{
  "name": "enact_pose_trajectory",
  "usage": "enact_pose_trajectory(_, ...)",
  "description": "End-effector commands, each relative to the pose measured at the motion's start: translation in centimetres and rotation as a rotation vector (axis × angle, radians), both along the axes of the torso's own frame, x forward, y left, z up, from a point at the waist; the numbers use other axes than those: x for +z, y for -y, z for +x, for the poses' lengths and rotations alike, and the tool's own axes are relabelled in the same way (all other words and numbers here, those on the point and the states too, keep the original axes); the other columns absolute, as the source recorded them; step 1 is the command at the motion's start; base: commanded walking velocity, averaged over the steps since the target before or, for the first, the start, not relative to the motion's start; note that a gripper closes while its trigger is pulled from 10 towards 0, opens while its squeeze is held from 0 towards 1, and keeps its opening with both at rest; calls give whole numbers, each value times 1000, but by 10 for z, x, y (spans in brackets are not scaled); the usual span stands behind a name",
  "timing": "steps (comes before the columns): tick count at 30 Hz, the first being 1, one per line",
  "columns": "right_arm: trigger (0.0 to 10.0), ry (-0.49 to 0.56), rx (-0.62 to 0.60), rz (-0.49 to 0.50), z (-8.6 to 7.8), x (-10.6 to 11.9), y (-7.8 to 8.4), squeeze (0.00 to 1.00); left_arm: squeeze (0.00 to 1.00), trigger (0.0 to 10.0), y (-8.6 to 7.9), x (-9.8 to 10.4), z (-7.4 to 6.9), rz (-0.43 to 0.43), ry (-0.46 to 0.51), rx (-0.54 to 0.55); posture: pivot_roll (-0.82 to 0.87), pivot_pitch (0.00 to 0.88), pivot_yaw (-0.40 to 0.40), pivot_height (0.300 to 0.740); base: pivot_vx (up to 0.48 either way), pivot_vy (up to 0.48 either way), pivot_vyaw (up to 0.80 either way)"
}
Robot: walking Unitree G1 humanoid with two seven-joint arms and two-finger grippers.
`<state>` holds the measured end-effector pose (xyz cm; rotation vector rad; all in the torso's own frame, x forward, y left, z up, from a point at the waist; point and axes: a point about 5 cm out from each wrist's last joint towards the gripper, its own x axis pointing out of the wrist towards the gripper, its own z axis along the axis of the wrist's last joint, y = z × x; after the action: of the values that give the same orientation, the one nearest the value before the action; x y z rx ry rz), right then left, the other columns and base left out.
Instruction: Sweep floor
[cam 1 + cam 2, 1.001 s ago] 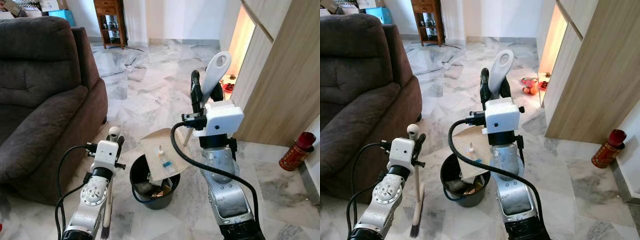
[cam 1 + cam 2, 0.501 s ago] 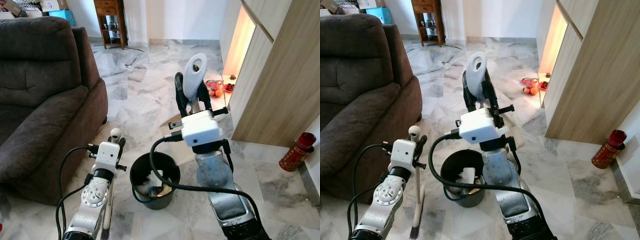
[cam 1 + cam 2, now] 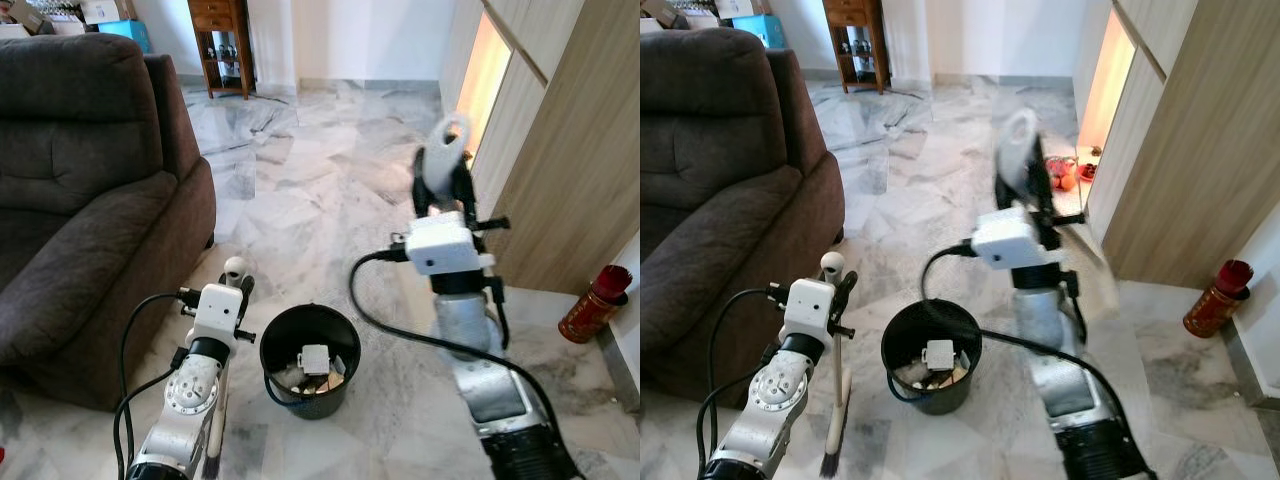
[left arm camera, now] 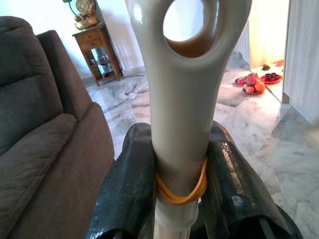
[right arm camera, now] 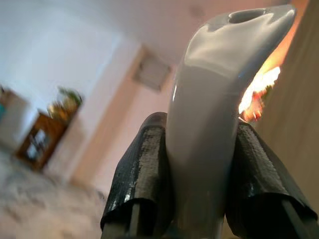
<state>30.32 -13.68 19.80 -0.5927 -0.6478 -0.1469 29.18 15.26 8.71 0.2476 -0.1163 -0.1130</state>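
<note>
Where sofa point(image 3: 90, 200) flanks bin point(image 3: 310, 360); cabinet point(image 3: 570, 150) nr.

Counted in the scene:
- One black bucket point(image 3: 309, 358) on the marble floor.
- One brown sofa point(image 3: 80, 190).
- One wooden cabinet point(image 3: 219, 45) at the far wall.
- One red canister point(image 3: 592, 302) beside the wooden panel.
- One brush point(image 3: 838, 400).
- Two grey handles point(image 4: 184, 89), one per wrist view.
- Two grippers: left gripper point(image 4: 182, 199), right gripper point(image 5: 197, 179).
</note>
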Motion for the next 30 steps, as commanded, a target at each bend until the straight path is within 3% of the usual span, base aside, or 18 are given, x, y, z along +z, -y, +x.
enact_pose_trajectory(1, 10000, -3, -43, 69, 3, -2, 12, 0, 0, 10000, -2, 10, 2, 32, 50, -5, 133, 0, 29, 740, 0, 0, 0)
enact_pose_trajectory(7, 10000, -121, -98, 121, 6, -33, 30, 0, 0, 10000, -6, 11, 0, 29, 52, 6, 134, 0, 26, 740, 0, 0, 0)
enact_pose_trajectory(16, 10000, -282, -133, 295, 4, -78, 51, 0, 0, 10000, -10, 12, -1, 23, 62, 29, 136, 0, 29, 740, 0, 0, 0)
enact_pose_trajectory(30, 10000, -311, -129, 314, 6, -89, 57, 0, 0, 10000, -5, 15, -1, -1, 81, 15, 128, 0, 28, 740, 0, 0, 0)
